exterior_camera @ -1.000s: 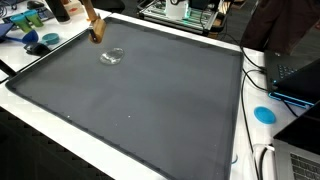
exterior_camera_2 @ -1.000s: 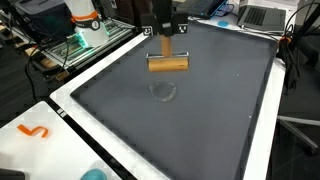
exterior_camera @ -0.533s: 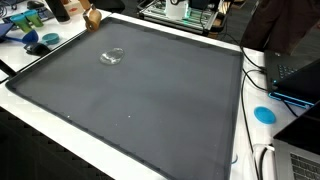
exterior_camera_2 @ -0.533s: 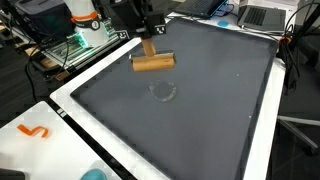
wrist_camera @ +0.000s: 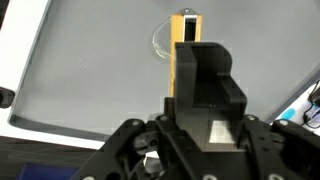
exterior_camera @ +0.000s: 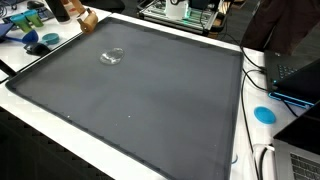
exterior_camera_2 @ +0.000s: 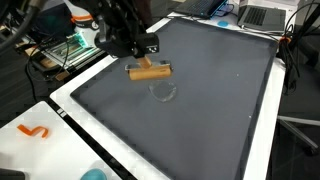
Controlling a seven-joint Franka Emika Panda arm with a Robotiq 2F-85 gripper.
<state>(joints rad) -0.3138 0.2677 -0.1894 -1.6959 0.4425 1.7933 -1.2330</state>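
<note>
My gripper (exterior_camera_2: 146, 57) is shut on a wooden roller (exterior_camera_2: 150, 71) that hangs crosswise a little above the dark grey mat (exterior_camera_2: 210, 110). In an exterior view only the roller (exterior_camera: 86, 20) shows, at the mat's far left corner. A clear round glass piece (exterior_camera_2: 163, 92) lies on the mat just beside and below the roller; it also shows as the clear piece (exterior_camera: 113, 56) apart from the roller. In the wrist view the wooden roller (wrist_camera: 183, 35) sticks out past my gripper (wrist_camera: 190, 68), with the clear piece (wrist_camera: 163, 42) beyond it on the mat.
A white border (exterior_camera: 120, 150) frames the mat. A blue disc (exterior_camera: 265, 114) and laptops (exterior_camera: 298, 80) sit off one side, blue items (exterior_camera: 48, 41) off the far corner. An orange squiggle (exterior_camera_2: 33, 131) lies on a separate white table. Equipment racks (exterior_camera_2: 75, 45) stand beside the table.
My gripper has carried the wooden roller away from above the mat's middle toward the mat's edge and corner; the clear piece has stayed put.
</note>
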